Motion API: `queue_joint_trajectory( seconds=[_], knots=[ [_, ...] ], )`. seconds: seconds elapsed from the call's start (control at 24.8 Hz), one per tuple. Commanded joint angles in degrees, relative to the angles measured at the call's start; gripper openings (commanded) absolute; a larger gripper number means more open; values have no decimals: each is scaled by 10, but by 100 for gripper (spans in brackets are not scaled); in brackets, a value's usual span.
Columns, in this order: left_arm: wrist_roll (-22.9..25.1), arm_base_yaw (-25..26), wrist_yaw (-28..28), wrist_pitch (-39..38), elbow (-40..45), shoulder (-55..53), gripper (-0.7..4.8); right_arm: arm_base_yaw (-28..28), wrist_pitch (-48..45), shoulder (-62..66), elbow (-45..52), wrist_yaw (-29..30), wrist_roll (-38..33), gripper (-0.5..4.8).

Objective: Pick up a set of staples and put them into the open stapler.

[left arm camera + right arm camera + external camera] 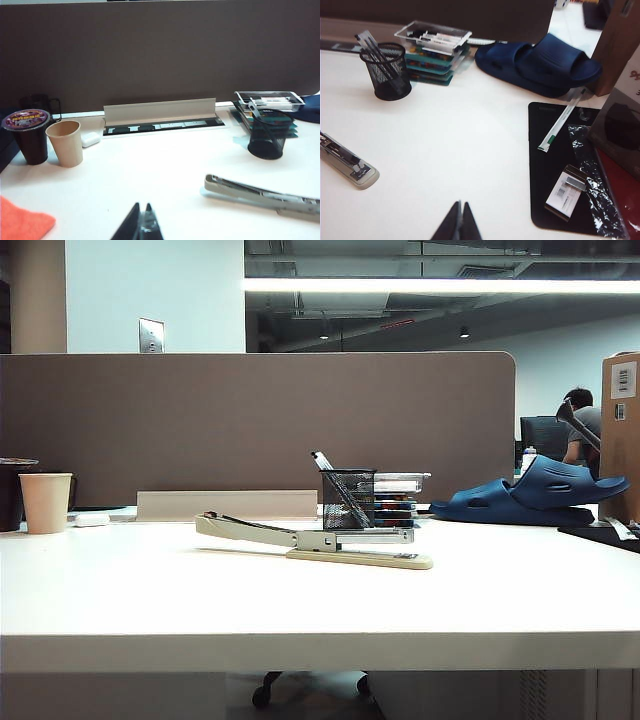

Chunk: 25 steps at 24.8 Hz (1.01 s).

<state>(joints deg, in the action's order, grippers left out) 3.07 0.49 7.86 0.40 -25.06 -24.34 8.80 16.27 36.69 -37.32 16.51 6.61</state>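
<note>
The beige stapler (315,540) lies open in the middle of the white table, its long arm (245,528) swung out flat and its silver magazine (342,154) facing up. I cannot tell whether staples lie in the magazine. A small silvery-grey piece (574,181) that may be a set of staples shows at the end of a white box on the black mat (542,165). My left gripper (142,206) is shut above bare table, short of the stapler (260,194). My right gripper (459,204) is shut and empty, between stapler and mat. Neither arm appears in the exterior view.
A black mesh pen holder (348,500) and stacked boxes (397,498) stand behind the stapler. A blue slipper (535,490) and cardboard box (622,430) are at the right. A paper cup (65,142), a lidded dark cup (30,135) and an orange cloth (22,222) are at the left.
</note>
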Motion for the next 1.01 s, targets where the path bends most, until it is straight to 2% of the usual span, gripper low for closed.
queue_joint_trajectory(
  seconds=[0.04, 0.4, 0.56, 0.69, 0.85, 1.01],
  knots=[
    [-2, 0, -2, -28, 35, 73, -5, 0, -16, -61, 47, 1, -17, -9],
    [-5, 0, -3, -79, 74, 226, -5, 0, -72, -200, 145, 0, -82, -9],
    [-5, -1, -3, -83, 85, 242, -5, 0, -97, -258, 194, 1, -85, -9],
    [-5, 0, -5, -64, 104, 242, -5, -6, -111, -301, 234, -3, -87, -9],
    [-6, 0, -19, 2, 149, 242, -5, -7, -144, -340, 279, -12, -88, -9],
    [-46, -1, -42, 89, 211, 242, -5, -6, -169, -367, 337, -29, -87, -9]
  ],
)
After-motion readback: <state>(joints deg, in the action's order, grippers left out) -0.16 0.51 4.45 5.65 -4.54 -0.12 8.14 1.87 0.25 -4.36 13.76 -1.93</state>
